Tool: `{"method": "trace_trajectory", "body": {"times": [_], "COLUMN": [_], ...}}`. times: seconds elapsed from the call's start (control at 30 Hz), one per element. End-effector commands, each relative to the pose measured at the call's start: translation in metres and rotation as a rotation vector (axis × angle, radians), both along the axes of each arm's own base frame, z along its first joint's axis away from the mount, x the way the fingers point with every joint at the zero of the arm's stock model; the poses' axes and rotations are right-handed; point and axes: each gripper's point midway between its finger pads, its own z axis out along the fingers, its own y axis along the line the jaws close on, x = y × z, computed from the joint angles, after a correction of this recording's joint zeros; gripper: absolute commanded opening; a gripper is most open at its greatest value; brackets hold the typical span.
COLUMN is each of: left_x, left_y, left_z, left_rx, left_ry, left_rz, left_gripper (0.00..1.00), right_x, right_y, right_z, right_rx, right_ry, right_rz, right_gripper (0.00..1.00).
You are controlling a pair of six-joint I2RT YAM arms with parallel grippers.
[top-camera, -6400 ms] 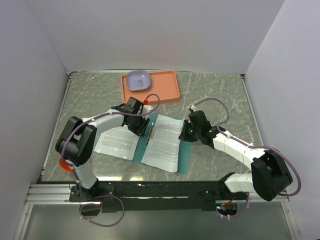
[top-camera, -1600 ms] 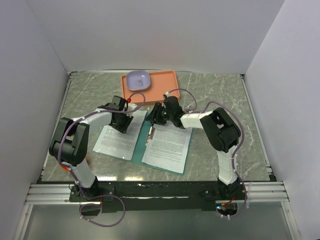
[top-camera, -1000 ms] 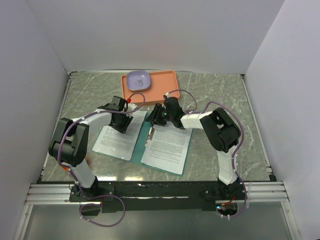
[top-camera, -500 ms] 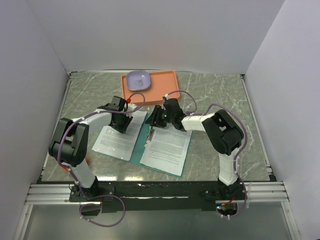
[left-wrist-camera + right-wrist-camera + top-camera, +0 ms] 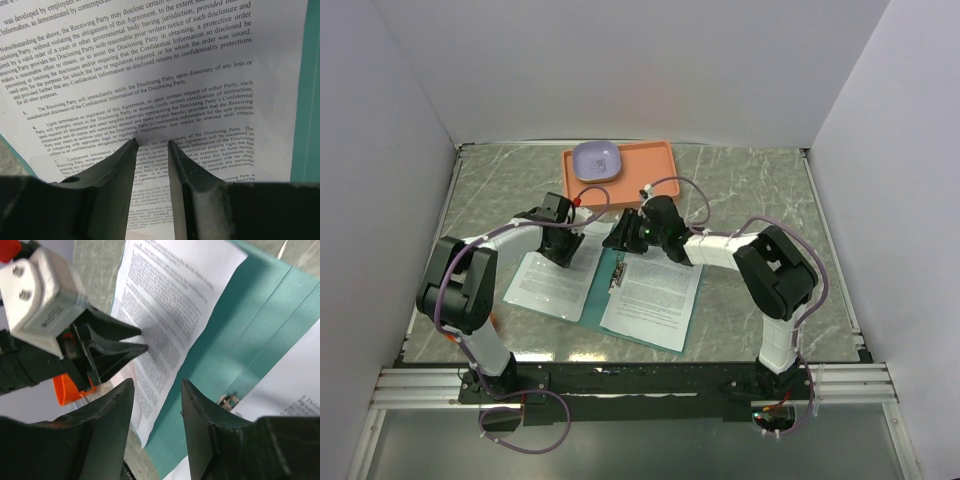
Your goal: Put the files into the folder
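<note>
The teal folder [image 5: 600,298] lies open on the table with one file [image 5: 552,280] on its left half and another file [image 5: 652,292] on its right half. My left gripper [image 5: 565,246] rests its tips on the far part of the left file [image 5: 150,75]; its fingers stand narrowly apart with nothing between them [image 5: 153,143]. My right gripper [image 5: 621,236] hovers open and empty [image 5: 158,382] over the folder's far end near the spine. The right wrist view shows the bare teal [image 5: 250,315], the left file [image 5: 170,300] and the metal fastener [image 5: 227,401].
An orange-pink tray [image 5: 645,175] with a lilac bowl [image 5: 596,160] stands at the back, just beyond both grippers. White walls close in the marble table [image 5: 760,190] on three sides. The two grippers are close together.
My right gripper has moved left over the folder's far end, towards the spine and the left gripper. The left gripper has stayed on the left file.
</note>
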Motion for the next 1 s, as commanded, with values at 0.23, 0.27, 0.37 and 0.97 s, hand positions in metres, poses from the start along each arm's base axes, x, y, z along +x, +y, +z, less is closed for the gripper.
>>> {"method": "trace_trajectory", "body": {"times": [0.23,0.27,0.37,0.97], "left_x": [-0.006,-0.006,-0.006,0.007], "left_y": [0.008,0.008,0.008,-0.062], "left_z": [0.011,0.011,0.013,0.163], "left_rx": [0.021,0.02,0.02,-0.268], "left_ry": [-0.019,-0.021,-0.026,-0.171], "left_rz": [0.0,0.001,-0.001,-0.074], "left_gripper": [0.38,0.38,0.38,0.53], "right_x": [-0.045,-0.048,-0.052,-0.067], "right_y": [0.02,0.022,0.023,-0.052], "right_z": [0.02,0.02,0.016,0.068], "right_rx": [0.038,0.037,0.032,-0.08], "right_ry": [-0.015,-0.012,0.002,-0.096], "right_rz": [0.085,0.087,0.09,-0.053], "right_gripper": [0.5,0.5,0.5,0.54]}}
